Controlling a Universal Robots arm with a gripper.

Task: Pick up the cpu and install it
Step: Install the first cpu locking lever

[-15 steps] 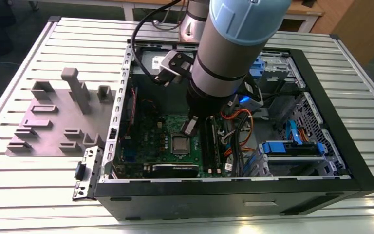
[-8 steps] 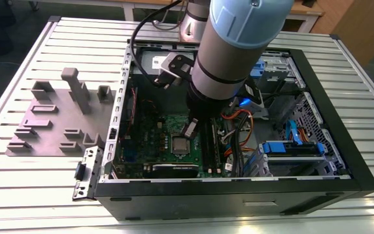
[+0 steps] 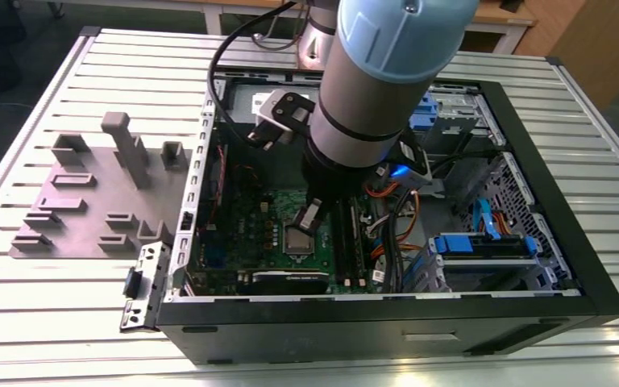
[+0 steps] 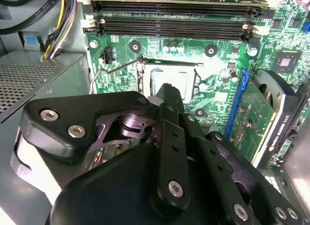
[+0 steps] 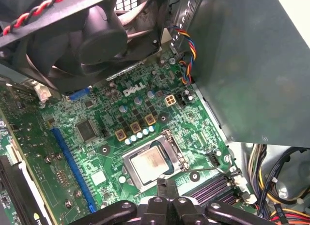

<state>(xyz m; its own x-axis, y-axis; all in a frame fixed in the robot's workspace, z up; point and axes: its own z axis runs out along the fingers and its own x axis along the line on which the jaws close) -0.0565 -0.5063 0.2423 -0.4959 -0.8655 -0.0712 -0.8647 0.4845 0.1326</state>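
The first wrist view showed the cpu lying flat within the socket frame on the motherboard, its silvery top facing up and its edges parallel to the frame. The gripper stood directly over the near edge of the socket, with the chip just ahead of the fingertips. In the second wrist view, the black fingers ran down to a point over the socket opening, and the cpu was visible just beyond their tip. The jaws appeared drawn together into a single narrow tip, holding nothing; the chip lay apart from them in the socket.

In the exterior view, the gripper hung inside the open computer case, above the cpu near the middle of the board. The chip was square, so no long axis governed the approach. The governing relation was vertical: the chip lay below the fingertips, slightly forward of them.
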